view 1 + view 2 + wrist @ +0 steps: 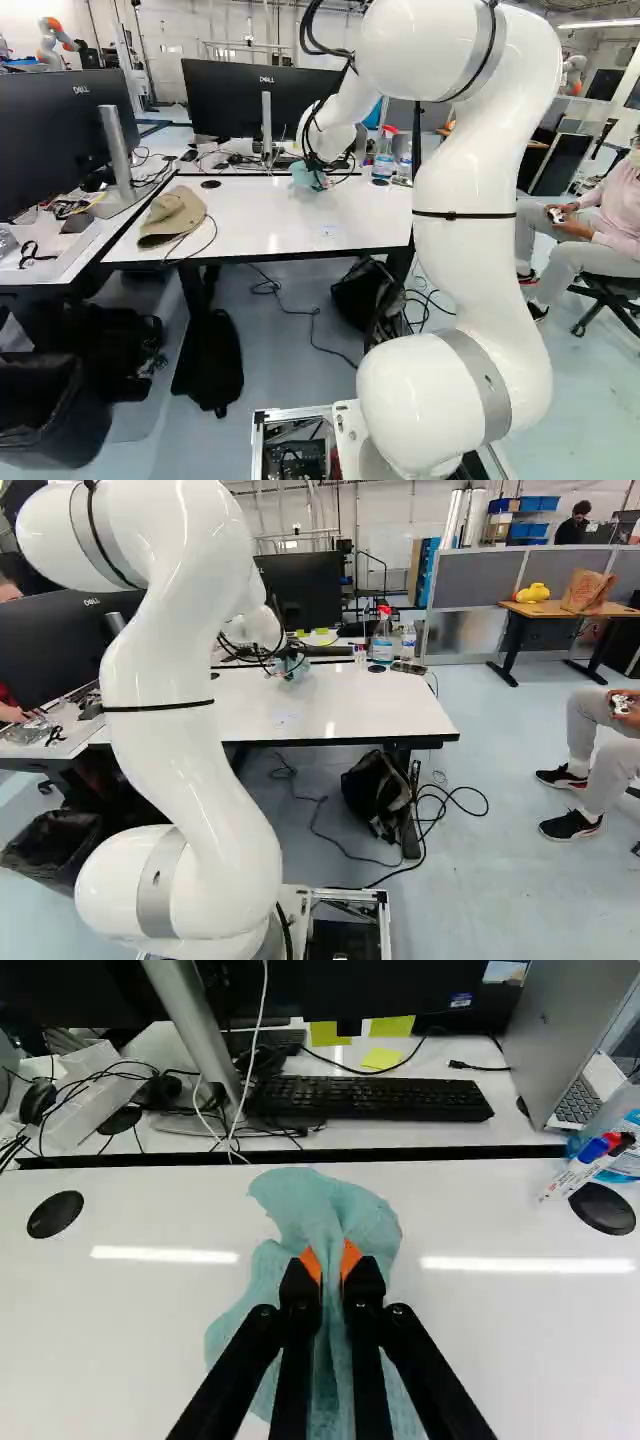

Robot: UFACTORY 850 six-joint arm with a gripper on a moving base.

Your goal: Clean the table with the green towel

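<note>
Pinches a bunched fold of the green towel in the tool, with orange pads pressed to the cloth from two sides. In the wrist view, loose folds ahead of the fingers and out to both sides, over the white tabletop. In the left base view, towel and tool at upper middle, near the tabletop's far edge.

Just right of there, a clear spray bottle with a red nozzle, upright, with a smaller clear bottle beside it; too small to tell how full. Close to the spray bottle in the wrist view, capped markers. Past the tabletop's far edge, ahead of the tool, a black keyboard and yellow sticky notes.

On the tabletop's left end, left of center in the left base view, a tan cap. At lower left there, an open, black-lined bin, too dark inside to make out. Under the tabletop in the right base view, just right of center, a black bag. At upper right, on a wooden table, a brown paper bag, contents hidden.
</note>
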